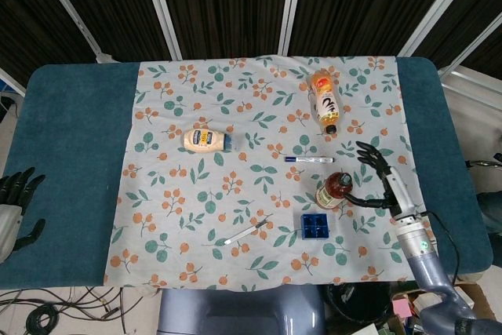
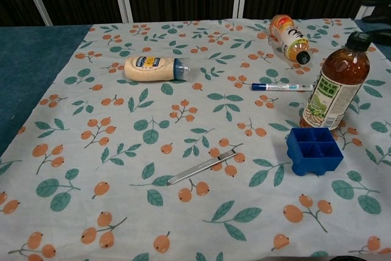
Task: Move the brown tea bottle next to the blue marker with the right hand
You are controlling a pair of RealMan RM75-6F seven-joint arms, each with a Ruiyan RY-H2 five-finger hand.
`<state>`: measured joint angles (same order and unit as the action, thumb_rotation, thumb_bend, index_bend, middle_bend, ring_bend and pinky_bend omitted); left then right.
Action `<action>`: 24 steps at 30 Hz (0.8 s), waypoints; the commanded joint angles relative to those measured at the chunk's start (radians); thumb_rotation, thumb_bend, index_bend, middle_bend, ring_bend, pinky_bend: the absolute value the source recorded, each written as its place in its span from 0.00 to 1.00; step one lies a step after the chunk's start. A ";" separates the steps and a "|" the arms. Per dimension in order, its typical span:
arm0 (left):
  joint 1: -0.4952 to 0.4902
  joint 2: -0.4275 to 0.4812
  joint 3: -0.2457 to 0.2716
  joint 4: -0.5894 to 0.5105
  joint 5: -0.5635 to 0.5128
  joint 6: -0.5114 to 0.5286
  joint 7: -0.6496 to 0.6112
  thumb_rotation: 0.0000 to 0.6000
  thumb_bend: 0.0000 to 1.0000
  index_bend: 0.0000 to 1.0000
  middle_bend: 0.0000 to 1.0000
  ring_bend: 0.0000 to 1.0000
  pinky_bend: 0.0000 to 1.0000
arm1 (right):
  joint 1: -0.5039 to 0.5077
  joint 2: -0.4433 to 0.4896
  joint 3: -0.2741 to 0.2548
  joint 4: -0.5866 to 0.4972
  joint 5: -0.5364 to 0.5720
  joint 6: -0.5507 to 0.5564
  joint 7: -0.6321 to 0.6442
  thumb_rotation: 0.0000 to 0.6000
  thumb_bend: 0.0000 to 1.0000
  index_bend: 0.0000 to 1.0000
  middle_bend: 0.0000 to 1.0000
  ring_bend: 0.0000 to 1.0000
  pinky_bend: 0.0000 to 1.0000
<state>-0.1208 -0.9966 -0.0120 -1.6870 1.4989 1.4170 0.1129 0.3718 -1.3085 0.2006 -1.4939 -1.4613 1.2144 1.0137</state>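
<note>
The brown tea bottle (image 2: 335, 84) stands upright on the floral tablecloth (image 1: 235, 194), just beside the blue marker (image 2: 281, 87) (marker on its far side) and touching nothing else. The right hand (image 1: 390, 182) hovers just right of the bottle, fingers spread, holding nothing. The left hand (image 1: 16, 202), well left of the bottle, hovers empty with fingers apart.

The left hand (image 1: 14, 202) is cut off by the head view's left edge.

Head view overhead; chest view low, nearer, sharing the tablecloth (image 1: 235, 217).
</note>
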 commanded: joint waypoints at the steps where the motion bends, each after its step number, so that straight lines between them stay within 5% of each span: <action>1: 0.000 0.000 0.000 -0.001 0.003 0.002 -0.002 1.00 0.37 0.10 0.00 0.01 0.09 | -0.066 0.132 -0.001 -0.081 -0.031 0.088 -0.109 1.00 0.03 0.13 0.08 0.11 0.12; 11: 0.002 -0.005 0.000 0.000 0.012 0.013 -0.002 1.00 0.37 0.10 0.00 0.01 0.08 | -0.269 0.398 -0.102 -0.270 -0.022 0.255 -0.551 1.00 0.05 0.13 0.10 0.11 0.12; 17: 0.005 -0.005 0.000 0.000 0.019 0.023 -0.006 1.00 0.37 0.10 0.00 0.01 0.08 | -0.362 0.344 -0.169 -0.250 -0.020 0.345 -0.872 1.00 0.05 0.13 0.07 0.10 0.12; 24: 0.005 -0.011 -0.001 0.011 0.040 0.037 -0.020 1.00 0.37 0.10 0.00 0.01 0.07 | -0.375 0.227 -0.190 -0.139 -0.071 0.368 -0.928 1.00 0.05 0.11 0.05 0.09 0.12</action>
<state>-0.1160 -1.0065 -0.0127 -1.6780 1.5375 1.4526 0.0943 0.0050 -1.0462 0.0270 -1.6712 -1.5137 1.5943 0.0887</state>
